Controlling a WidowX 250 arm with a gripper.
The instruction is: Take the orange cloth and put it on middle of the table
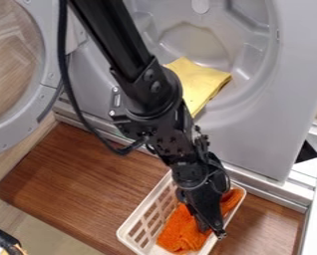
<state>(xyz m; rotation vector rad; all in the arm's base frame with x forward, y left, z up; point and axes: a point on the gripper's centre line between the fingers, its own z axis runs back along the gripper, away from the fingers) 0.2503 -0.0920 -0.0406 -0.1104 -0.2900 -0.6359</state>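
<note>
Orange cloth (181,231) in white basket (122,233), bottom of frame, right of center. Gripper (211,231) down at the cloth; can't tell if spread or pinching. Yellow cloth (196,82) upper center, in gray recess (254,57).

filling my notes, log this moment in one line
hand: at orange cloth | orange cloth: in white basket | yellow cloth: in grey recess | placement: not done

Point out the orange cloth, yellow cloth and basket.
Orange cloth (181,230): camera view, on its left part.
Yellow cloth (200,82): camera view, on its top face.
Basket (143,205): camera view, on its left rim.
</note>
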